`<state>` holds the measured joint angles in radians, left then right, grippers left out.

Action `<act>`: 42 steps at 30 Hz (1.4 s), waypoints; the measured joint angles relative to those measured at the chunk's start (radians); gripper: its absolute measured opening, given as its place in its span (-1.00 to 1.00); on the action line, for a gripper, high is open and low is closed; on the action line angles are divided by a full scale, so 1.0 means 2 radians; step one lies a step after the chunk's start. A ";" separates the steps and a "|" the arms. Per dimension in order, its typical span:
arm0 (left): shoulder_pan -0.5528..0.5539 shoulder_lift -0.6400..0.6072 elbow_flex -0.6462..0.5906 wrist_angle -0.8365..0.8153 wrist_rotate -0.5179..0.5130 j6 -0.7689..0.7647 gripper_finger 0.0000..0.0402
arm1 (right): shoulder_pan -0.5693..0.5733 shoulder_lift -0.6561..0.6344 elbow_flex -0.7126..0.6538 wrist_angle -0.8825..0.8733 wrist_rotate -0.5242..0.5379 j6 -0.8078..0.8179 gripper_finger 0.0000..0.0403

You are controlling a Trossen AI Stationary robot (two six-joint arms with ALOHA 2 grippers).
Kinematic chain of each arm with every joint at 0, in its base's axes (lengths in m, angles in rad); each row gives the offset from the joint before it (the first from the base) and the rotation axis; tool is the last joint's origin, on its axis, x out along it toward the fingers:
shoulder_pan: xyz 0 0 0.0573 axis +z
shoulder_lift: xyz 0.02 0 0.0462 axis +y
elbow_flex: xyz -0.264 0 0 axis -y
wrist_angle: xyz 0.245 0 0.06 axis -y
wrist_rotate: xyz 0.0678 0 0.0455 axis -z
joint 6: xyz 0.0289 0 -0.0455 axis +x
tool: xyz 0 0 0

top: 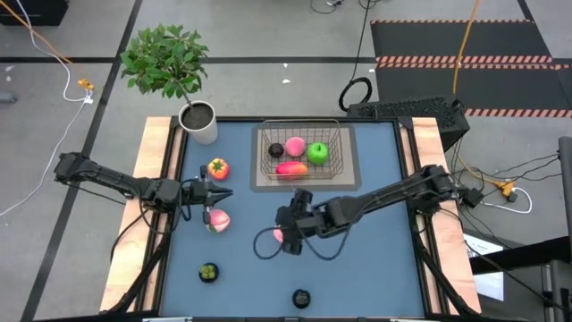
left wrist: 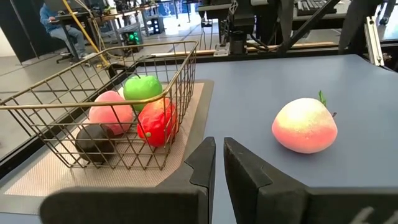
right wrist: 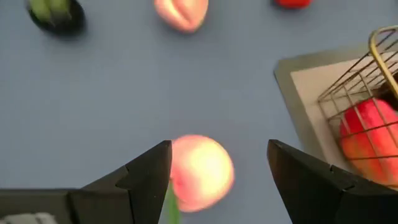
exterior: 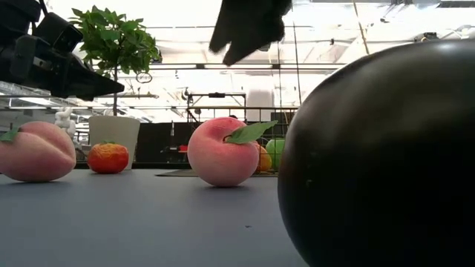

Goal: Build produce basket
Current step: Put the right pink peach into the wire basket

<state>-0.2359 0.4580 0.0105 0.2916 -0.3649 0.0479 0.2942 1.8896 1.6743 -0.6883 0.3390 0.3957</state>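
Looming at the right of the low view, a dark round fruit point(exterior: 378, 156) sits closest to the lens; from above it lies at the near edge of the blue counter point(top: 375, 259). Behind it stands a pink peach point(exterior: 221, 151) with a green leaf, and the right hand point(top: 288, 234) hangs over that peach with its fingers spread wide, one on each side, not touching it. In the right wrist view the peach shows between the two dark fingers point(right wrist: 146, 174), low on the counter.

At the left side the left hand point(top: 217, 195) hovers with its fingers pressed together and holds nothing. A second peach point(top: 217, 219) lies just beside it, and an orange-red fruit with a green top point(top: 217, 167) sits on its other side, toward the white plant pot point(top: 200, 122). One small dark fruit with green patches point(top: 208, 272) rests near the front left.

Toward the far middle of the counter the wire basket point(top: 335, 134) stands on a grey mat point(top: 350, 179). It holds a green apple point(top: 318, 152), a pink peach point(top: 295, 148), a red-orange oval point(top: 291, 168) and a small dark round one point(top: 276, 150) (all four sit close together on the basket floor).
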 joint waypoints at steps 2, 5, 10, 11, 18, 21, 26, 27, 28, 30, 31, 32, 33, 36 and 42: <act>0.000 0.000 0.000 -0.001 0.000 0.000 -0.81 | -0.003 0.017 0.009 0.002 -0.001 -0.023 0.28; 0.000 0.000 0.000 -0.001 0.000 0.000 -0.81 | -0.010 0.033 0.009 -0.001 -0.008 -0.042 0.29; 0.000 0.000 0.000 -0.001 0.000 0.000 -0.81 | -0.023 0.044 0.009 -0.007 -0.041 -0.074 0.37; 0.000 0.000 0.000 -0.001 0.000 0.000 -0.81 | -0.024 0.045 0.009 -0.007 -0.042 -0.085 0.41; 0.000 0.000 0.000 -0.001 0.000 0.000 -0.81 | -0.030 0.044 0.009 -0.005 -0.026 -0.127 0.74; 0.000 0.000 0.000 -0.001 0.000 0.000 -0.81 | -0.038 0.044 -0.001 0.015 -0.031 -0.112 0.86; 0.000 0.000 0.000 -0.001 0.000 0.000 -0.81 | -0.058 0.044 -0.038 0.076 -0.134 -0.033 0.97; 0.000 0.000 0.000 -0.001 0.000 0.000 -0.81 | -0.061 0.044 -0.047 0.093 -0.146 -0.027 0.98; 0.000 0.000 0.000 -0.001 0.000 0.000 -0.81 | -0.063 0.044 -0.057 0.108 -0.152 -0.026 0.98; 0.000 0.000 0.000 -0.001 0.000 0.000 -0.81 | -0.067 0.044 -0.074 0.122 -0.152 -0.031 0.98; 0.000 0.000 0.000 -0.001 0.000 0.000 -0.81 | -0.068 0.044 -0.080 0.123 -0.146 -0.033 0.99; 0.000 0.000 0.000 -0.001 0.000 0.000 -0.81 | -0.071 0.044 -0.086 0.126 -0.144 -0.036 0.99; 0.000 0.000 0.000 -0.001 0.000 0.000 -0.81 | -0.073 0.044 -0.092 0.130 -0.145 -0.039 0.99; 0.000 0.000 0.000 -0.001 0.000 0.000 -0.81 | -0.075 0.042 -0.109 0.142 -0.159 -0.043 0.99; 0.000 0.000 0.000 -0.001 0.000 0.000 -0.81 | -0.075 0.043 -0.141 0.180 -0.232 -0.051 0.96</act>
<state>-0.2359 0.4580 0.0105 0.2887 -0.3651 0.0479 0.1432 1.9755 1.3932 -0.3286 -0.1250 0.2932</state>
